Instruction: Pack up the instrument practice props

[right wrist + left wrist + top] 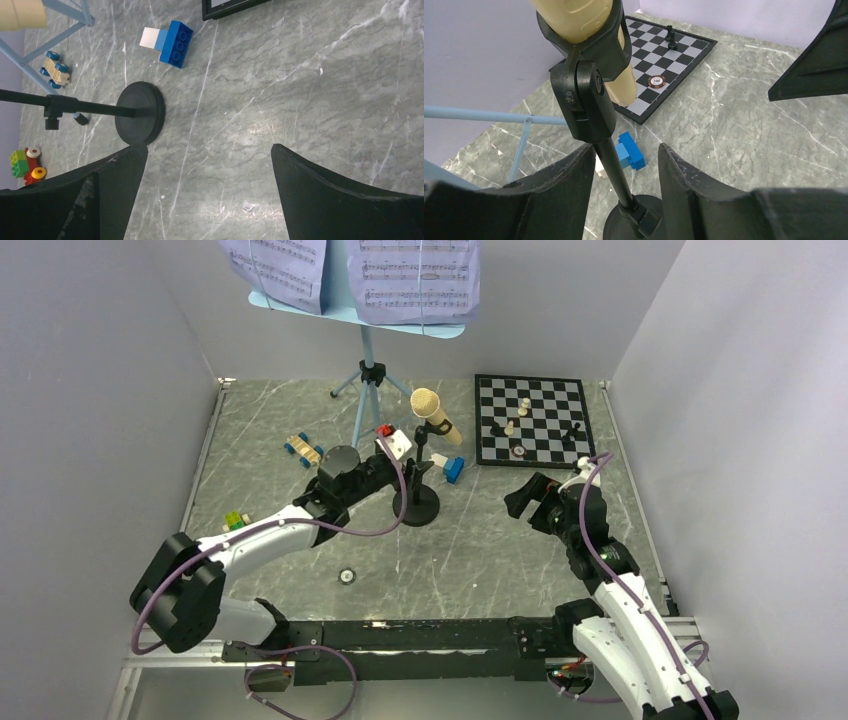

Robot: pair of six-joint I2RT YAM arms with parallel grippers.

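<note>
The tan microphone (432,410) sits in the clip of the short black mic stand (417,502), which stands upright on its round base mid-table. My left gripper (413,476) is open with its jaws on either side of the stand's pole (611,165), below the microphone (574,15); the pole is close to the left finger. The light-blue music stand (366,360) stands at the back with lavender pages (415,280) on it. My right gripper (521,502) is open and empty over bare table (207,147), right of the stand's base (140,112).
A chessboard (550,400) with pieces lies at the back right. A blue block (453,469) lies by the mic stand. A toy car (303,449) and small coloured blocks (236,521) sit to the left. A small disc (347,576) lies near the front.
</note>
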